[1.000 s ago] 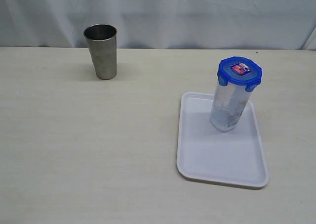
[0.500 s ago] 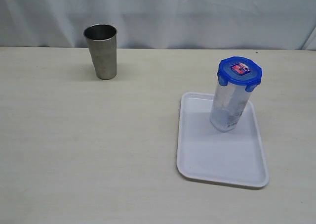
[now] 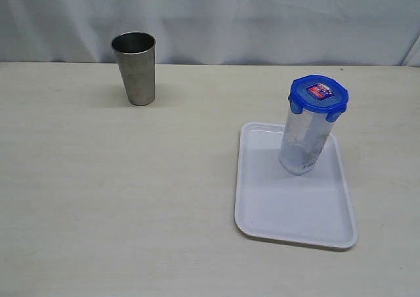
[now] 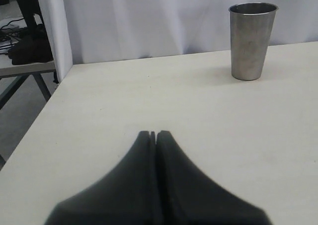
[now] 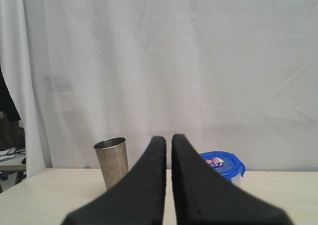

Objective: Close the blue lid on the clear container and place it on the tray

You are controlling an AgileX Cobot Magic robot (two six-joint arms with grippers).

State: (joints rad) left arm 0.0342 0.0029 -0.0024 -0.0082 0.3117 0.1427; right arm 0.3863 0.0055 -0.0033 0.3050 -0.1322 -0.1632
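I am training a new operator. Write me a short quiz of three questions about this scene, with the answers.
1. True or false: the blue lid sits on the clear container.
2. Where does the container stand? A) on the white tray; B) beside the steel cup; C) on the bare table.
3. Fill in: the left tool and the right tool are both ____ and hold nothing.
Key: 1 true; 2 A; 3 shut.
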